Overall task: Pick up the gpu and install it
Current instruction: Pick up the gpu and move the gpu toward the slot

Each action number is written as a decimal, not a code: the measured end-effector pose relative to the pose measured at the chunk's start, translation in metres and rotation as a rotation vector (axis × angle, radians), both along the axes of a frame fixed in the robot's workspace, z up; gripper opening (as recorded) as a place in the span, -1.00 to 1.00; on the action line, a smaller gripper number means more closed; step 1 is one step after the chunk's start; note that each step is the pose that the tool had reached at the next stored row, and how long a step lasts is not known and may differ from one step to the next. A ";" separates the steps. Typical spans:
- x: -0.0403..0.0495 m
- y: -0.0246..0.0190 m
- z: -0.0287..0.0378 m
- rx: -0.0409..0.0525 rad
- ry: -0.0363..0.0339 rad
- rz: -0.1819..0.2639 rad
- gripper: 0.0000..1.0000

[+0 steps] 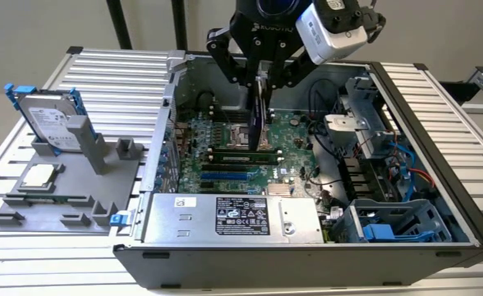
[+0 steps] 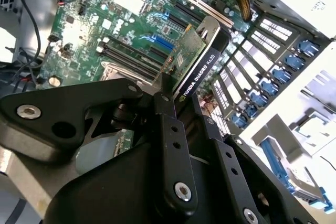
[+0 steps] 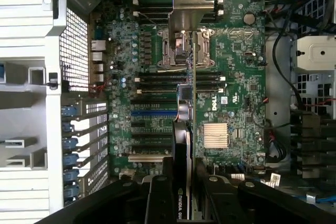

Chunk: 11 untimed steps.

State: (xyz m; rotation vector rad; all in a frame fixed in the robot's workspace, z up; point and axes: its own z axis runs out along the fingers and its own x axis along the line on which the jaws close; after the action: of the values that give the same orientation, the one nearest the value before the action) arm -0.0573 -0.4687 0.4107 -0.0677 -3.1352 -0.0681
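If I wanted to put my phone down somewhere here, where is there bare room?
The ribbed table is bare behind the grey holder, up to the computer case, and again at the exterior view's right of the case. Inside it is crowded: the gripper holds the gpu over the circuit board.

In the exterior view the top edge cuts off the arm (image 1: 276,6), and the upper end of the gpu (image 1: 259,117) is hidden between the jaws of the gripper (image 1: 262,80). In the second wrist view the gripper's body covers the card's near end and part of the motherboard (image 2: 94,30). Whether the card's lower edge touches the board cannot be told.
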 end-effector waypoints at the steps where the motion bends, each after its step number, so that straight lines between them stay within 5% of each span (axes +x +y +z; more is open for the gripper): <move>1: 0.0015 0.0000 0.0000 0.0000 0.0000 0.000 -1.00; 11: 0.0144 0.0000 0.0000 0.0000 0.0000 0.000 -1.00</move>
State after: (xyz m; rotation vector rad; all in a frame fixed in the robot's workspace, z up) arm -0.0429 -0.4687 0.4107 -0.0678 -3.1352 -0.0681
